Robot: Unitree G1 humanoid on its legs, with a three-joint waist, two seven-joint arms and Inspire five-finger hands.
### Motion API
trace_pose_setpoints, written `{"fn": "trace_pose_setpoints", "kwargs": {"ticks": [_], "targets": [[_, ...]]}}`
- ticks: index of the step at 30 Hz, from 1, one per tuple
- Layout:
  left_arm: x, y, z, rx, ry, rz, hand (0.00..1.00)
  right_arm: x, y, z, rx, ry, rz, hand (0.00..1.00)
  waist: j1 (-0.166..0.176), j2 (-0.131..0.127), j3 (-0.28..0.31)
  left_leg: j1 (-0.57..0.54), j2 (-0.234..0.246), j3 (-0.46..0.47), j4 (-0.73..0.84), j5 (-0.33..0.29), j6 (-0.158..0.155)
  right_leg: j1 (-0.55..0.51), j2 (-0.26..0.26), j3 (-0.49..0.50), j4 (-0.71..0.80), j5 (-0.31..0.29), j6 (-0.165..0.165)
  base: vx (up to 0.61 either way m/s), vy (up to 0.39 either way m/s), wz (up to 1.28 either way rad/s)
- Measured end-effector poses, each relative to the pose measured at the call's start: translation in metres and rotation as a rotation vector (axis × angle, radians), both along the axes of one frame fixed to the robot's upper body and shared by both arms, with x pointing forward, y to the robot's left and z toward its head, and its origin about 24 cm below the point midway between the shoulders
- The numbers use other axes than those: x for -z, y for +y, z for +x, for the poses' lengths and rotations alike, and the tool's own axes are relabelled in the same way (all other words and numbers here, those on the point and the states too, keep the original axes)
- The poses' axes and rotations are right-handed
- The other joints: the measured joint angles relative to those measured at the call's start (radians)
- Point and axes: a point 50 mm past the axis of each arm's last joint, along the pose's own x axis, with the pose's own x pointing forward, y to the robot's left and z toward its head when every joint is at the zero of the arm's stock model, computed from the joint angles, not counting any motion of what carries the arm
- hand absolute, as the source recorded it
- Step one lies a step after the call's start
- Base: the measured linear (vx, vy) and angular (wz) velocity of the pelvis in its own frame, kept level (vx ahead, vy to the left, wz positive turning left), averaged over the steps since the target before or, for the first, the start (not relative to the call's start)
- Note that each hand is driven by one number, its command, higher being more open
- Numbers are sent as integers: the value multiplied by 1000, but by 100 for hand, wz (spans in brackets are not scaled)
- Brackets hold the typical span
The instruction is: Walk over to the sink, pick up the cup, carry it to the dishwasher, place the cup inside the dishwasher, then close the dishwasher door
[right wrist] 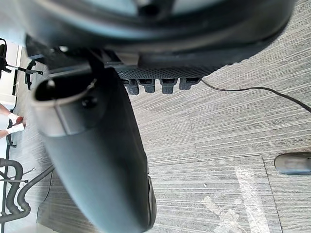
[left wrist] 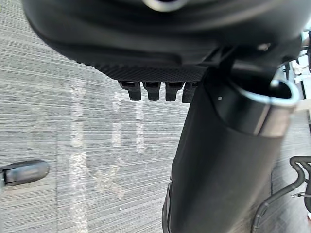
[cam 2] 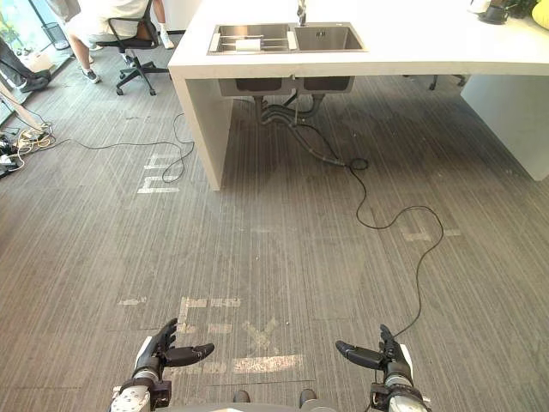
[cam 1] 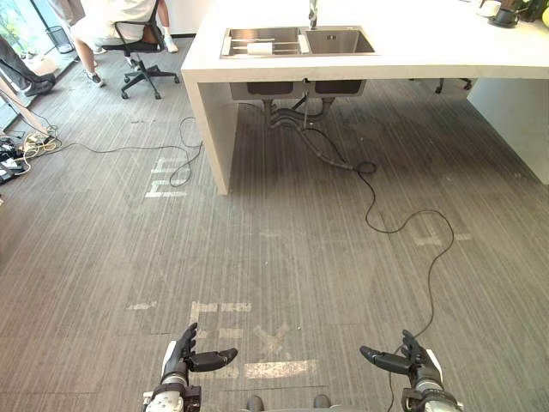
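Observation:
The steel double sink (cam 1: 339, 41) is set in a white counter (cam 1: 412, 51) far ahead of me, with a tap (cam 1: 313, 12) behind it. In its left basin a small white thing (cam 1: 260, 48), possibly the cup, lies on a wire rack. My left hand (cam 1: 182, 359) and right hand (cam 1: 417, 360) hang low over the grey floor, well short of the counter. Both are open with straight fingers and thumbs pointing inward, and both are empty. The wrist views show the left hand (left wrist: 146, 43) and the right hand (right wrist: 170, 43) with nothing in them.
The counter's white end panel (cam 1: 210, 129) reaches the floor, with drain pipes (cam 1: 292, 116) under the sink. A person sits on a wheeled office chair (cam 1: 141, 51) at the far left. Loose cables (cam 1: 180, 154) and clutter (cam 1: 17, 150) lie on the left floor. Dark items (cam 1: 504, 14) stand on the counter's far right.

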Motion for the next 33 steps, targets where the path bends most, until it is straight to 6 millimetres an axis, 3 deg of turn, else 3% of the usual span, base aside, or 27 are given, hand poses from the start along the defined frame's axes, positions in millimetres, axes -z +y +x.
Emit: {"fn": "trace_pose_setpoints", "kwargs": {"ticks": [9, 27, 33], "targets": [[3, 5, -10, -50, 25, -9, 100, 2, -1, -4, 10, 16, 1, 100, 2, -13, -4, 17, -2, 5, -23, 15, 9, 16, 1, 2, -31, 22, -3, -55, -17, -1], [-5, 11, -1, -135, -47, -43, 100, -4, -9, 8, 44, -29, -8, 100, 7, -20, -1, 18, -1, 6, -31, 15, 9, 17, 3, -2, -38, 20, -4, -24, -15, 0], [-5, 11, 0, -135, -51, -44, 100, -4, -9, 8, 47, -24, -7, 100, 20, -27, 2, 15, 0, 28, -24, -11, 4, 8, 4, 15, -40, 1, 4, -8, -21, -11]]}}
